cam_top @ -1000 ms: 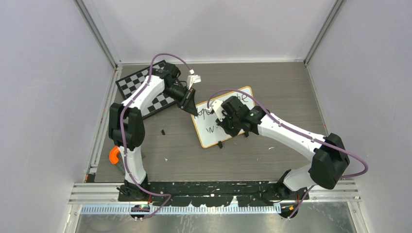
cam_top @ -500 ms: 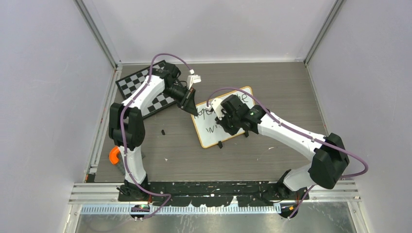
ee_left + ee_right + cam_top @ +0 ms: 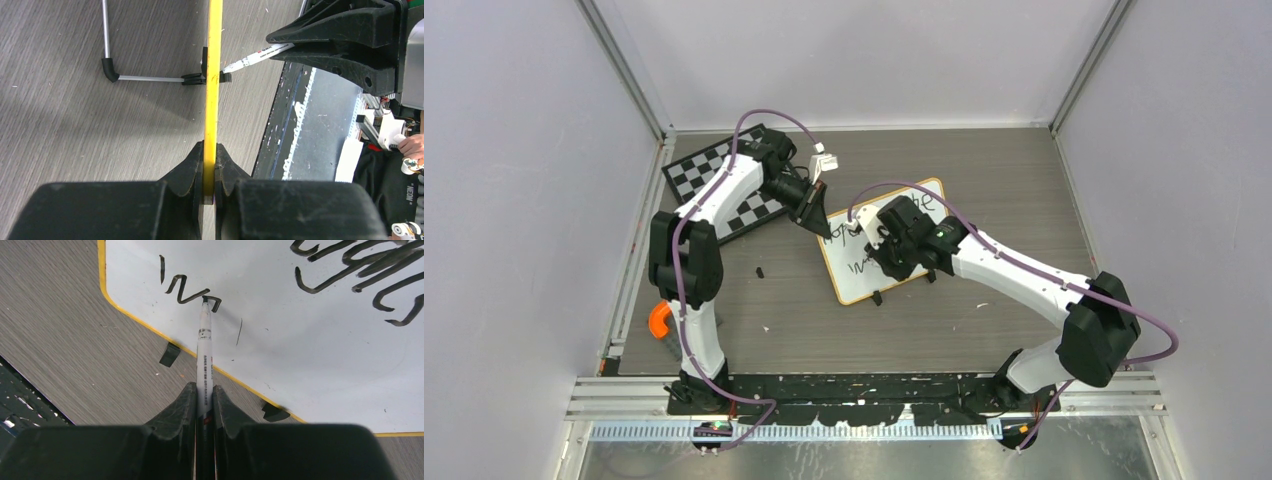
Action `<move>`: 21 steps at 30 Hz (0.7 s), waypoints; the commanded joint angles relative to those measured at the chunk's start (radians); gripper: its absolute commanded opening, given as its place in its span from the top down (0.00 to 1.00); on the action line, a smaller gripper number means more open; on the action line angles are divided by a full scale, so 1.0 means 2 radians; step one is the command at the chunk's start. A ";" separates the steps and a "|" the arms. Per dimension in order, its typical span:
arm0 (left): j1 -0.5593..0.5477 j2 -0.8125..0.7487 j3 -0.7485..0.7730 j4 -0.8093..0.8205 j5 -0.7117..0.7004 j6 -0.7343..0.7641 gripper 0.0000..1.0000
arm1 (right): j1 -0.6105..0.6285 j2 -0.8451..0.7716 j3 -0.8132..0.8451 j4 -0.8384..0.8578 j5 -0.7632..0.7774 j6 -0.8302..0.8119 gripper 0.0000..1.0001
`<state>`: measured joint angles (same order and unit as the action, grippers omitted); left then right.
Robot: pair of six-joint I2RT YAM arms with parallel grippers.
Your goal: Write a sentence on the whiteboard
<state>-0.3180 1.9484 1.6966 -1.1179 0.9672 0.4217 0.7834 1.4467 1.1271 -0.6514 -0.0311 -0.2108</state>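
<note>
The top camera looks down from high behind the arms (image 3: 724, 195). Each wrist camera looks close along its fingers (image 3: 187, 170) (image 3: 177, 410). All three see the whiteboard (image 3: 859, 282) (image 3: 214, 100) (image 3: 325, 340).

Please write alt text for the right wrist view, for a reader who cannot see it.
The right claw is shut on a white marker whose tip touches the whiteboard at the end of a short black zigzag. The board has a yellow rim and more black writing at upper right; a grey wood-grain table shows beside it.

- The whiteboard (image 3: 856, 286) lies mid-table (image 3: 1004, 180), with the chessboard (image 3: 694, 175) behind it to the left.
- The left gripper (image 3: 210, 150) pinches its left edge.
- The right gripper (image 3: 204, 392) holds the marker (image 3: 204, 340), tip on the board's near part.
</note>
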 commanded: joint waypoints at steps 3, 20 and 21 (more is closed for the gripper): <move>-0.001 0.008 0.016 -0.004 -0.008 -0.008 1.00 | 0.001 -0.004 -0.016 0.021 0.012 -0.005 1.00; -0.001 0.009 0.020 -0.005 -0.007 -0.011 1.00 | -0.020 -0.017 0.000 0.017 0.031 -0.010 1.00; -0.001 0.008 0.021 -0.006 -0.007 -0.011 1.00 | -0.021 -0.018 0.001 0.017 0.031 -0.010 1.00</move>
<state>-0.3180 1.9568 1.7065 -1.1168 0.9684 0.4213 0.7601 1.4403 1.0954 -0.6559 -0.0269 -0.2153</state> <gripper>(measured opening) 0.084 0.193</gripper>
